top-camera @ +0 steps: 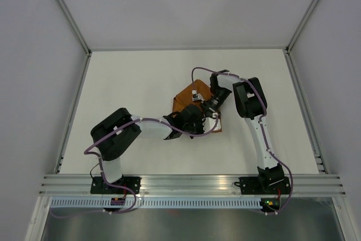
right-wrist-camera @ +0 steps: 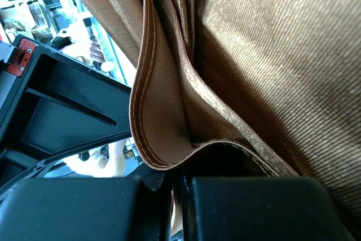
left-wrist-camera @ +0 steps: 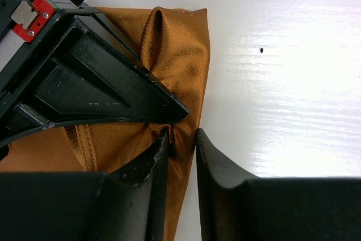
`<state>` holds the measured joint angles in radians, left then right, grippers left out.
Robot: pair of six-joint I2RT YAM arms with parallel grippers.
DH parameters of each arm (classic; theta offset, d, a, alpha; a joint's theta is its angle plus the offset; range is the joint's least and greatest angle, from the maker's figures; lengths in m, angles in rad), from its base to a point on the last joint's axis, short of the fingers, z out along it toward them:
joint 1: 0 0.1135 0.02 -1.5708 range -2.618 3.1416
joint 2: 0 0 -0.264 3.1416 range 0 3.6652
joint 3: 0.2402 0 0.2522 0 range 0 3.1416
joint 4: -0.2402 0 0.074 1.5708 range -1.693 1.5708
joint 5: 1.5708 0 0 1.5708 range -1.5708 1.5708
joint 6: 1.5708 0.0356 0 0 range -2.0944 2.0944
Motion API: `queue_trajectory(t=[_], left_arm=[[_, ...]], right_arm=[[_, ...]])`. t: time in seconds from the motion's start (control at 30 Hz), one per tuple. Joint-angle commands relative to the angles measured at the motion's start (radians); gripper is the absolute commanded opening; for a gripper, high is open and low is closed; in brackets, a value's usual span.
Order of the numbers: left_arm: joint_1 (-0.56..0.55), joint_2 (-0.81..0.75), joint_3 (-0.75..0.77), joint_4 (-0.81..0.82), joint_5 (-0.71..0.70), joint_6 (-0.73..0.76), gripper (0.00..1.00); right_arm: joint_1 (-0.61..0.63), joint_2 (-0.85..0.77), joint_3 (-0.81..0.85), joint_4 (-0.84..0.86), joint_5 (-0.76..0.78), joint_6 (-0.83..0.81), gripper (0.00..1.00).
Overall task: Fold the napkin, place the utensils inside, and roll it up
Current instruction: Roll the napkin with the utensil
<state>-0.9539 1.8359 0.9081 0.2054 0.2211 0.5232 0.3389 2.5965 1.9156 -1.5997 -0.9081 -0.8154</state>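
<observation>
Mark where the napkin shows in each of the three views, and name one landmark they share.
Top external: the napkin lies just right of mid-frame, partly covered.
Left wrist: it takes up the left and centre, with a fold running down into the left gripper.
Right wrist: it fills most of the frame, hanging in folds.
Shared landmark: the right gripper, pinching the napkin; it is the black body at upper left in the left wrist view.

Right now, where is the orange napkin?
In the top view the napkin sits bunched a little right of the middle of the table, pinched by the right hand, with the left hand closing on it.
</observation>
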Motion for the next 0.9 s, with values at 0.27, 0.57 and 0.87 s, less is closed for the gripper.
queue_trajectory(t=[0.27, 0.57, 0.87], left_arm=[[0.024, 0.145, 0.055, -0.323, 0.176, -0.065, 0.02], [0.053, 0.151, 0.097, -0.382, 0.245, -0.083, 0.02], [0.086, 0.167, 0.158, -0.457, 0.337, -0.111, 0.02]], right_arm=[[-0.023, -0.077, -0.056, 0.297, 0.156, 0.015, 0.25], [-0.086, -0.243, -0.047, 0.454, 0.135, 0.214, 0.59], [-0.306, -0.395, -0.098, 0.699, 0.054, 0.458, 0.57]])
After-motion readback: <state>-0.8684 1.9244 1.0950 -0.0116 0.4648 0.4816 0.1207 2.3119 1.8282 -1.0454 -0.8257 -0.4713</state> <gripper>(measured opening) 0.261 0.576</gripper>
